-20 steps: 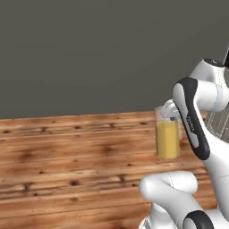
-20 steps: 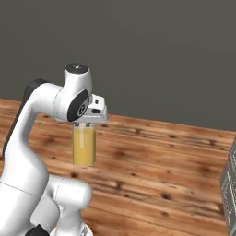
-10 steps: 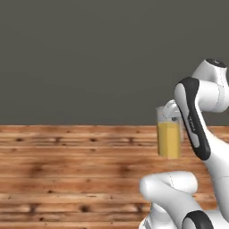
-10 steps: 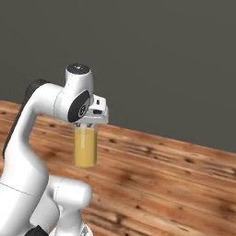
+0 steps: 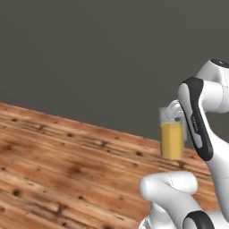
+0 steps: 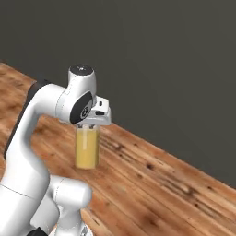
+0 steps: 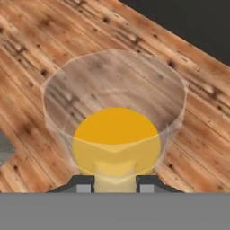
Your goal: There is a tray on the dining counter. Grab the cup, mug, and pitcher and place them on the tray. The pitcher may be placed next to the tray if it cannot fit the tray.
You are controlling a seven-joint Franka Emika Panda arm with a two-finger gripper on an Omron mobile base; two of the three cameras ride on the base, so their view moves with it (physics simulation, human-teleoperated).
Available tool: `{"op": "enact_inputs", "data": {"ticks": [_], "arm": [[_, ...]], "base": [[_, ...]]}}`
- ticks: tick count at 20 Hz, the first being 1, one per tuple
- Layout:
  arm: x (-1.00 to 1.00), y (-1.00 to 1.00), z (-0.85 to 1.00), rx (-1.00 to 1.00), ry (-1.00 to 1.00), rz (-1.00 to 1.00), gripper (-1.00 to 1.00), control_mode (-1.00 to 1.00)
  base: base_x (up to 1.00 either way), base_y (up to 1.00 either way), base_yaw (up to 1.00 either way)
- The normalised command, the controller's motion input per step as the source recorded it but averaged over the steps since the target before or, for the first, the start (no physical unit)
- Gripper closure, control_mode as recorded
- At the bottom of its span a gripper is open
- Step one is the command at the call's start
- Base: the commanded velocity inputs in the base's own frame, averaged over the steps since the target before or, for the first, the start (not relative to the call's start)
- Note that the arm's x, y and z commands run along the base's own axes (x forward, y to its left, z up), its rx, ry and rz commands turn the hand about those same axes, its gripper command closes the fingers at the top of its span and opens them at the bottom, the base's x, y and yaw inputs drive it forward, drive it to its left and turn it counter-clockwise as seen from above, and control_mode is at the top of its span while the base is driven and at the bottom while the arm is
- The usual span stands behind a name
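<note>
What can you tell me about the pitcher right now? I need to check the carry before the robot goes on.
The pitcher is a clear glass cylinder, upright, open-topped, roughly two-thirds full of orange-yellow liquid. A clear handle is visible. It hangs in the air from the gripper, whose dark fingertips clamp its handle. In the hand view wooden floor planks show through the glass. Nothing else touches it.

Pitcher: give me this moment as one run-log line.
held: pitcher, upright, orange-yellow liquid inside | tool: shut on pitcher handle | position: raised above wooden floor | backdrop: dark wall
</note>
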Motion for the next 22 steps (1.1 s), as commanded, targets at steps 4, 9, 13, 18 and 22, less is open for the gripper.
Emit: {"op": "enact_inputs", "data": {"ticks": [4, 9, 13, 18, 22], "arm": [[0.00, 0.00, 0.00, 0.00, 0.00, 0.00, 1.00, 1.00], [0.00, 0.00, 0.00, 0.00, 0.00, 0.00, 1.00, 1.00], [0.00, 0.00, 0.00, 0.00, 0.00, 0.00, 1.00, 1.00], [0.00, 0.00, 0.00, 0.00, 0.00, 0.00, 1.00, 1.00], [0.00, 0.00, 0.00, 0.00, 0.00, 0.00, 1.00, 1.00]], "base": [[1.00, 0.00, 0.64], [1.00, 0.00, 0.63], [1.00, 0.00, 0.62], [1.00, 0.00, 0.59], [1.00, 0.00, 0.51]]}}
